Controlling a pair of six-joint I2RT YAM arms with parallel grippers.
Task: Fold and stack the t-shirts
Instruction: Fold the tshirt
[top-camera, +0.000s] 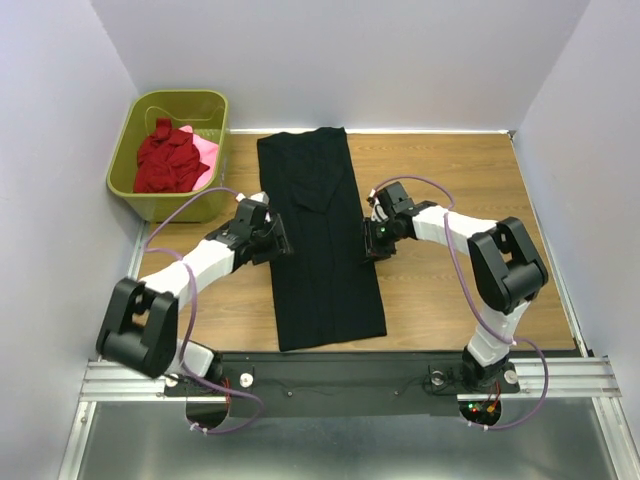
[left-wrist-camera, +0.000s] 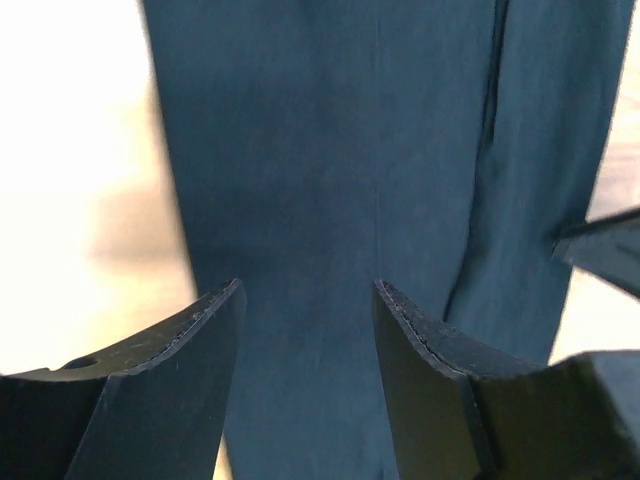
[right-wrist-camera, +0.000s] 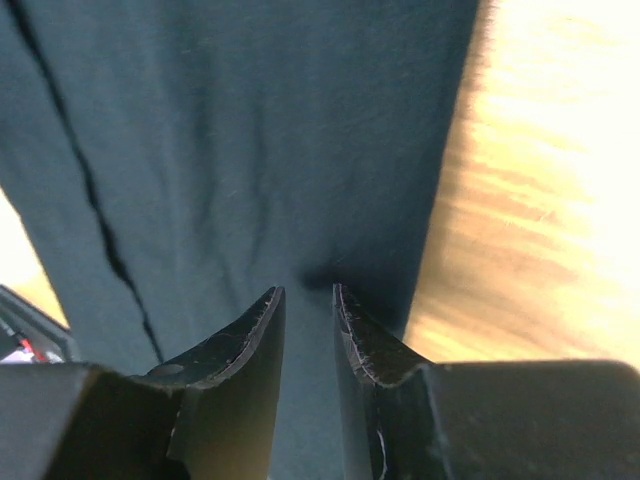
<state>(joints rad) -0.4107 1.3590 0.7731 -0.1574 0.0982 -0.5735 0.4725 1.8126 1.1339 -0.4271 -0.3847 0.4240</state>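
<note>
Nothing legible in any view: no lettering, label, brand mark, number or sign on the black t-shirt (top-camera: 322, 250), the olive basket (top-camera: 150, 205) or the bench (top-camera: 450, 300).

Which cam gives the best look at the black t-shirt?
Top external: the black t-shirt shows at full length, a long narrow strip flat on the table. Both wrist views show only close patches of its dark cloth.
</note>
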